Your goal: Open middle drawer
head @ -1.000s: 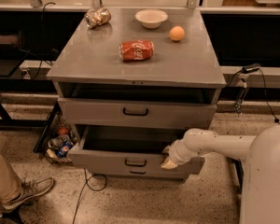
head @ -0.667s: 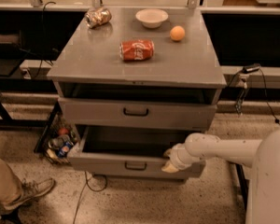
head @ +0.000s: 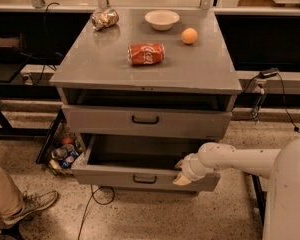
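Note:
The grey cabinet (head: 90,74) has a top drawer (head: 190,124) slightly out, with a black bar handle. Below it the middle drawer (head: 115,176) is pulled well out, its dark inside showing, with a small black handle (head: 145,179) on its front. My gripper (head: 181,173) is at the right part of that drawer's front, at its top rim, on the end of my white arm (head: 235,159), which reaches in from the right. The lowest drawer is hidden under the pulled-out one.
On the cabinet top lie a red soda can (head: 146,54), a crushed can (head: 104,19), a white bowl (head: 162,19) and an orange (head: 189,35). A person's shoe (head: 32,206) is at lower left. Clutter (head: 65,154) and a floor cable (head: 92,204) lie by the cabinet's left side.
The middle drawer has slid a little further out toward the camera, and my gripper has moved with its front rim, slightly lower in view.

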You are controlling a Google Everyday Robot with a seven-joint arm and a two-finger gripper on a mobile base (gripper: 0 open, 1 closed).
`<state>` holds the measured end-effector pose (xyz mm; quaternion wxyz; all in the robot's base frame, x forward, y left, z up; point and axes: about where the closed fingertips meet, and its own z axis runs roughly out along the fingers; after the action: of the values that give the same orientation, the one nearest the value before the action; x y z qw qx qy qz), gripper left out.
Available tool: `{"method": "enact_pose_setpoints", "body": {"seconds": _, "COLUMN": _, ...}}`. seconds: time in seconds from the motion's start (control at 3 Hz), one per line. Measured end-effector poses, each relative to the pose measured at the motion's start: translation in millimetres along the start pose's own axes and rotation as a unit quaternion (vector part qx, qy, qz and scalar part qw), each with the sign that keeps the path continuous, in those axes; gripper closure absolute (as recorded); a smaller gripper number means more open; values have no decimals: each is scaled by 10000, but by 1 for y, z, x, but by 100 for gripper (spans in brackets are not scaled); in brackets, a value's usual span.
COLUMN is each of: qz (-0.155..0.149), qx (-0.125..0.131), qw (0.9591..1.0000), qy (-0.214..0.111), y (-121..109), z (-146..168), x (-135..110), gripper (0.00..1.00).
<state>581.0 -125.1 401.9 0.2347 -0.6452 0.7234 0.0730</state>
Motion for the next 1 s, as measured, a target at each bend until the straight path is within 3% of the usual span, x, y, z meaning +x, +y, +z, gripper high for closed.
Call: {"method": "enact_pose_setpoints", "body": {"seconds": 1.0, "qz": -4, "qx": -33, "qw": 10000, "qy": -7, "y": 3, "z": 3, "x": -1, "gripper": 13}}
